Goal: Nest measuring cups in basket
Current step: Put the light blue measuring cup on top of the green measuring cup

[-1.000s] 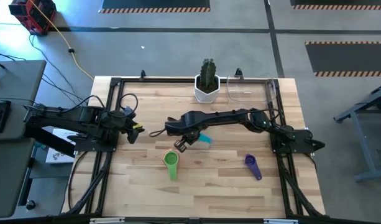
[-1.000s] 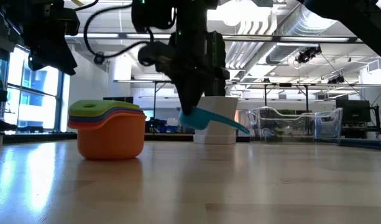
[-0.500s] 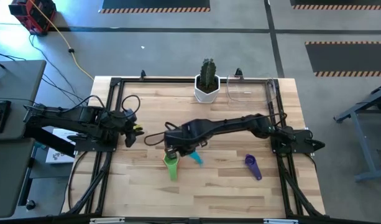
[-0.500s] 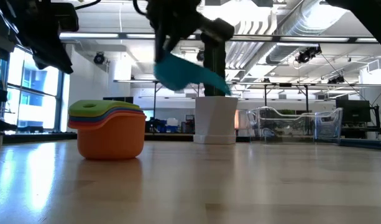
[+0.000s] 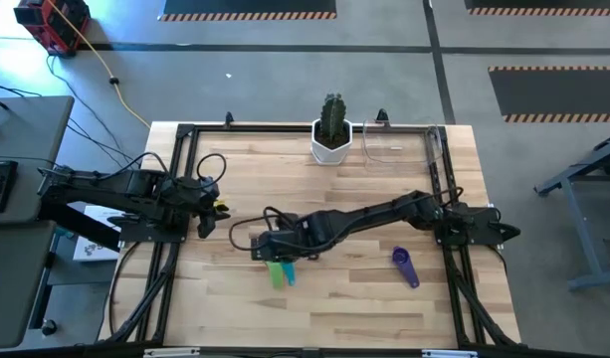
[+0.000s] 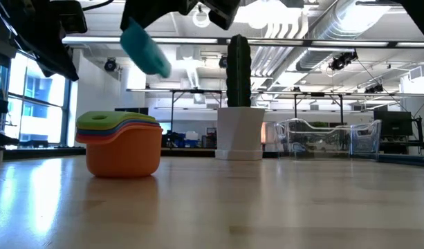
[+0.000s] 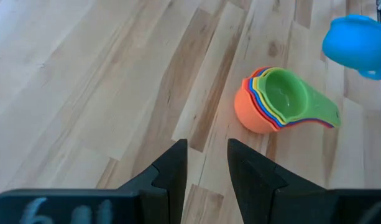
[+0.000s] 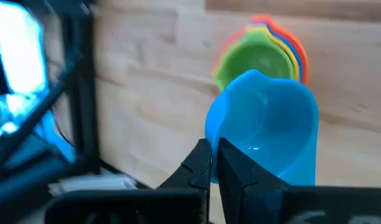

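Observation:
My right gripper (image 8: 214,150) is shut on the teal measuring cup (image 8: 265,134), which hangs high above the table in the low view (image 6: 144,47). Right below it is the stack of nested cups (image 6: 122,145), orange outermost and green innermost (image 7: 282,93), standing on the orange cup's base. The right arm reaches across to it (image 5: 273,247). A purple cup (image 5: 406,266) lies alone near the table's right side. The clear basket (image 5: 404,145) stands at the far edge. My left gripper (image 7: 207,171) is open, waiting at the table's left side (image 5: 210,206). My right gripper pinches the teal cup by the wall of its bowl at the rim (image 8: 222,140). One finger (image 8: 235,171) seems to lie inside the bowl and the other outside. The cup is lifted clear and tilted, directly over the green cup of the stack (image 8: 258,59).
A white pot with a cactus (image 5: 331,134) stands at the far edge, just left of the basket. Black frame rails run along the table's left (image 5: 175,199) and right (image 5: 446,189) sides. Bare wood lies between the stack and the purple cup.
My right gripper has lifted the teal cup off the table's middle. It has carried it up and toward the near-left, over the nested stack. The cup has tipped on the way. The stack, the purple cup and my left arm have stayed put.

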Robot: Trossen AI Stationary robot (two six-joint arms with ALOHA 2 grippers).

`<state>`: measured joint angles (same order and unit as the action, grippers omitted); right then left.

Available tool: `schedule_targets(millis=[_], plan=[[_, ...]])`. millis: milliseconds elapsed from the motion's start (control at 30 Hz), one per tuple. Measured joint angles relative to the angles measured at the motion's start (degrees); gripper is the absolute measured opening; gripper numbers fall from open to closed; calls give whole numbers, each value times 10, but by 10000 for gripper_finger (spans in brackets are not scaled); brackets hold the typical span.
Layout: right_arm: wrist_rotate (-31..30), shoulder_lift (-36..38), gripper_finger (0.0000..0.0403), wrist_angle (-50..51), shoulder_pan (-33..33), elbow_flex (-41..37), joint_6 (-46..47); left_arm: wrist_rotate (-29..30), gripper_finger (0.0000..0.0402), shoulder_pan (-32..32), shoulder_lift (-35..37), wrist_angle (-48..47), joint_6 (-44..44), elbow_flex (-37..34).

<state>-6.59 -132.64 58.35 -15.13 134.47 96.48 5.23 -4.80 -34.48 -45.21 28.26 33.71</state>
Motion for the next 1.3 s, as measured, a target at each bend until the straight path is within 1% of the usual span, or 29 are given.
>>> schedule_targets(millis=[100, 200, 333, 500, 600, 767, 1000, 1300], plan=[[-47, 0, 0, -9, -8, 0, 33, 0, 103, 0, 0, 0, 0, 0], [-80, 0, 0, -10, -16, 0, 71, -12, 103, 0, 0, 0, 0, 0], [-104, -1, 0, -16, -25, 0, 118, -32, 103, 0, 0, 0, 0, 0], [-123, -1, 0, -26, -28, 0, 149, -33, 103, 0, 0, 0, 0, 0], [-115, -4, 0, -30, -21, -4, 156, -33, 103, 0, 0, 0, 0, 0], [-42, -26, 0, -39, -4, -5, 156, -33, 103, 0, 0, -1, 0, 0], [5, -37, 0, -43, 10, -5, 151, -33, 103, 0, 0, -3, 0, 0], [15, -37, 0, -46, 29, -5, 128, -33, 103, 0, 0, -2, 0, 0]])
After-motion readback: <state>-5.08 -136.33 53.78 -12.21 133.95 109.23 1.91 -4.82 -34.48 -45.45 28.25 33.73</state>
